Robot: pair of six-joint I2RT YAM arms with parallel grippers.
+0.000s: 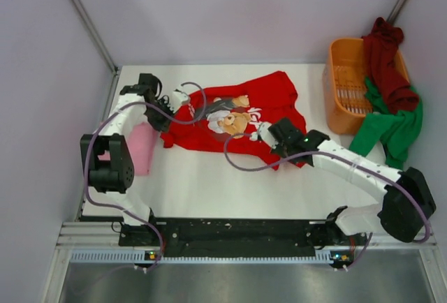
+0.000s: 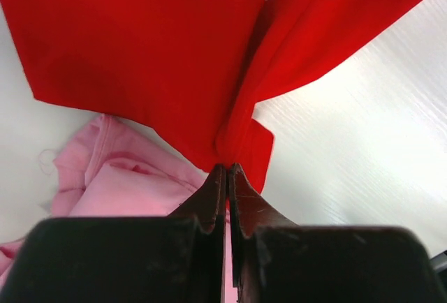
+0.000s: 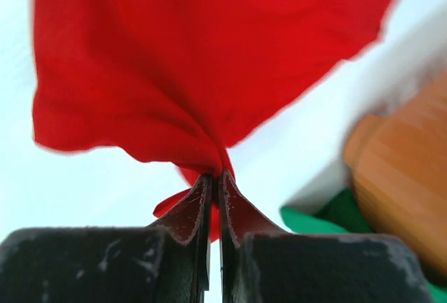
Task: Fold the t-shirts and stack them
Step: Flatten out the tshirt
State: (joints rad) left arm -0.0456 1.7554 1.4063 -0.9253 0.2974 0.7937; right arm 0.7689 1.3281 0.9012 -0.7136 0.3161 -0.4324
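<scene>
A bright red t-shirt point(image 1: 269, 100) with a chest graphic lies spread on the white table, graphic side up. My left gripper point(image 1: 166, 123) is shut on the shirt's left edge; the left wrist view has red cloth point(image 2: 160, 52) pinched at the tips point(image 2: 228, 170). My right gripper point(image 1: 262, 135) is shut on the shirt's near edge, and the right wrist view has red fabric point(image 3: 202, 58) bunched into its tips point(image 3: 214, 175). A pink t-shirt point(image 1: 143, 146) lies by the left arm and is in the left wrist view point(image 2: 119, 184) too. Maroon point(image 1: 387, 62) and green point(image 1: 394, 125) t-shirts hang over the basket.
An orange slotted basket point(image 1: 343, 86) stands at the back right of the table, blurred in the right wrist view point(image 3: 405, 170). White walls with metal posts enclose the table on three sides. Purple cables loop over both arms.
</scene>
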